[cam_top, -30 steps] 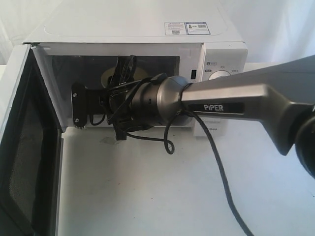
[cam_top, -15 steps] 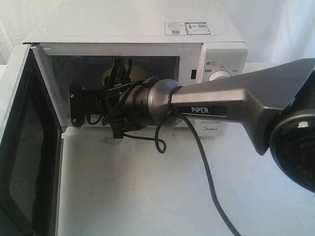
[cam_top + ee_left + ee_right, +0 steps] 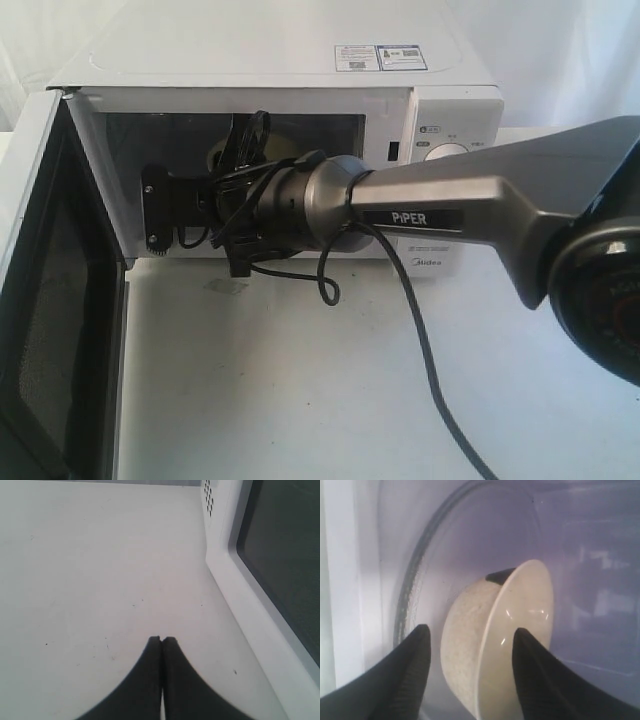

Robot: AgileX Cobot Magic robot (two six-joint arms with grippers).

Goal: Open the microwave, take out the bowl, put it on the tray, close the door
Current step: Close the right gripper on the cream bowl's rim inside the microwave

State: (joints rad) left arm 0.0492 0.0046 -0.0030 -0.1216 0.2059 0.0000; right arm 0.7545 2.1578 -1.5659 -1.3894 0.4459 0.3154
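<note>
Inside the microwave my right gripper has its jaws spread astride the rim of the bowl — wall between them — while the left gripper, pressed together, sits off by the door.

Robot test lab setup, plain white desk, blank white backdrop behind it, boxy white countertop microwave standing on the desk, grey metal robot arm lettered PiPER, loose black cable trailing from the arm.

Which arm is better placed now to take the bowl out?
Right. The right claw is open inside the microwave, fingers either side of the wall of the bowl. The left claw is shut, outside by the door.
</note>
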